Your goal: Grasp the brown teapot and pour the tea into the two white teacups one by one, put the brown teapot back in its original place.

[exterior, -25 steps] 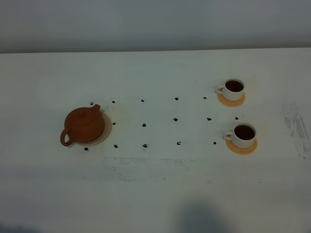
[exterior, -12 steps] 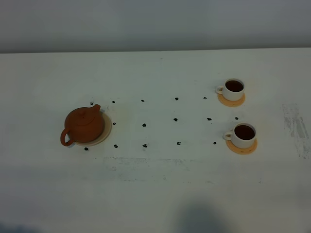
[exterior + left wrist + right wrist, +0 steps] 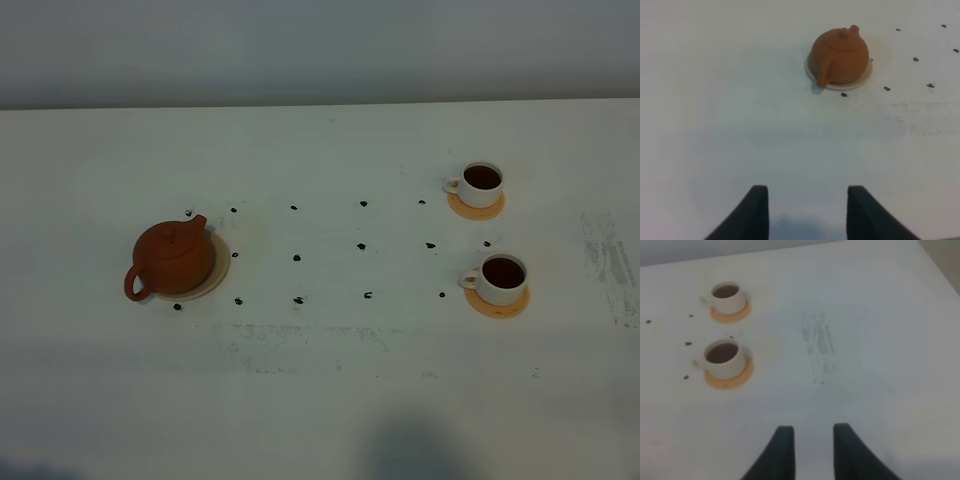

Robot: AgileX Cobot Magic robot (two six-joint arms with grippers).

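A wide white worktop (image 3: 320, 380) fills the overhead view, with a grey wall behind it and a faint scuffed patch near its right edge.

On the left side sits the brown teapot (image 3: 173, 257), squat and round, upright with its lid on. Its loop handle points toward the front left and its short spout toward the back right. It rests on the pale beige coaster (image 3: 218, 275), whose rim shows around the pot's base.

Well apart from it, on the right side, stand the two white teacups, one behind the other. The rear teacup (image 3: 481, 184) and the front teacup (image 3: 502, 278) each hold dark liquid and each sit on a small orange-tan coaster (image 3: 497, 306). Both cup handles point left, toward the teapot.

Small black marks (image 3: 361, 245) dot the worktop in rough rows between the teapot and the cups.

Neither arm appears in the overhead view. The left wrist view shows the left pincer (image 3: 803, 212) released, its two dark fingers spread with bare worktop between them, the teapot well ahead. The right wrist view shows the right pincer (image 3: 810, 450) holding nothing; its fingers look slightly parted in this blurry view, and it seems to be open.
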